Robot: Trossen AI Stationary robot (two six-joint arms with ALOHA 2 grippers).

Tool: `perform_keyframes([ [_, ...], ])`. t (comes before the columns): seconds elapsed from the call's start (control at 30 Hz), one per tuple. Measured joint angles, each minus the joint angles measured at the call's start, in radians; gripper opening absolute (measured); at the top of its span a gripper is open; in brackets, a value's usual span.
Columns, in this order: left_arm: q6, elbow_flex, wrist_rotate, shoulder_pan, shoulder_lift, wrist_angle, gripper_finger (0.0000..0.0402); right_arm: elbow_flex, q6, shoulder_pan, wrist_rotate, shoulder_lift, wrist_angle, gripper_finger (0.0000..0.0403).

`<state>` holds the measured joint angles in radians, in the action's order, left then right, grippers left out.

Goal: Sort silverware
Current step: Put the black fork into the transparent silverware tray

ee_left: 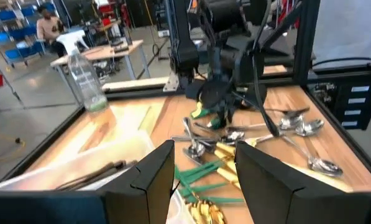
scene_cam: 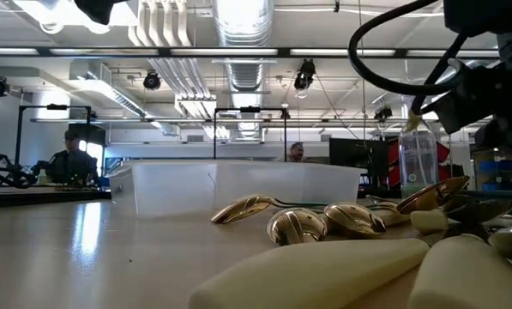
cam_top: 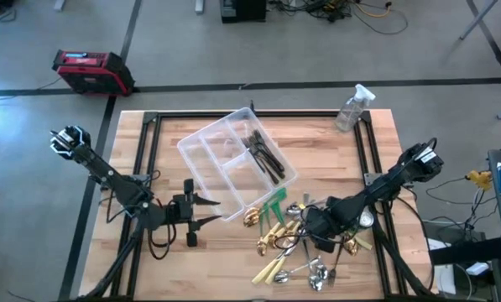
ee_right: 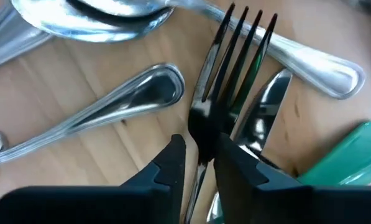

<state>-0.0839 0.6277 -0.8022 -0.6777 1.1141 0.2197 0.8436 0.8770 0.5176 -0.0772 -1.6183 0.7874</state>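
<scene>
A clear divided tray point(cam_top: 201, 144) sits mid-table with dark forks point(cam_top: 265, 156) in one compartment. At the near right lies a loose pile of silverware point(cam_top: 305, 256): gold spoons point(scene_cam: 298, 225), silver spoons point(ee_right: 110, 106), green-handled pieces point(ee_left: 201, 174) and cream-handled knives point(scene_cam: 341, 275). My right gripper point(cam_top: 310, 228) points down into this pile and is part open around a dark fork point(ee_right: 235, 56). My left gripper point(cam_top: 201, 211) hovers open near the tray's near corner with nothing between its fingers point(ee_left: 151, 177). My right gripper has the dark fork's narrow neck point(ee_right: 202, 134), just below the tines, between its two parted fingers point(ee_right: 173, 162). The fingers come from above, pointing down, one on each side of the fork. The fork rests on a silver knife blade point(ee_right: 263, 112) and other pieces of the pile.
A clear spray bottle point(cam_top: 351, 109) stands at the table's far right corner. Black frame rails point(cam_top: 149, 168) run along the table's left and right sides. A red case point(cam_top: 91, 71) lies on the floor beyond the table. Bare wood shows at the near left.
</scene>
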Motion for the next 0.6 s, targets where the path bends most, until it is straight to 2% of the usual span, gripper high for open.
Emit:
perform_keyframes([
  [0.23,0.003,-0.001,0.0,0.0,0.001,-0.001,0.0155,0.024,0.004,-0.001,0.008,0.08,0.063,0.0055],
  [0.4,0.011,-0.002,-0.001,0.0,0.001,0.003,0.0155,0.012,0.013,-0.001,-0.017,0.085,0.084,0.0085],
  [0.6,0.003,-0.002,-0.001,0.0,0.001,0.004,0.0155,0.004,-0.012,0.002,-0.044,0.024,0.059,0.012],
])
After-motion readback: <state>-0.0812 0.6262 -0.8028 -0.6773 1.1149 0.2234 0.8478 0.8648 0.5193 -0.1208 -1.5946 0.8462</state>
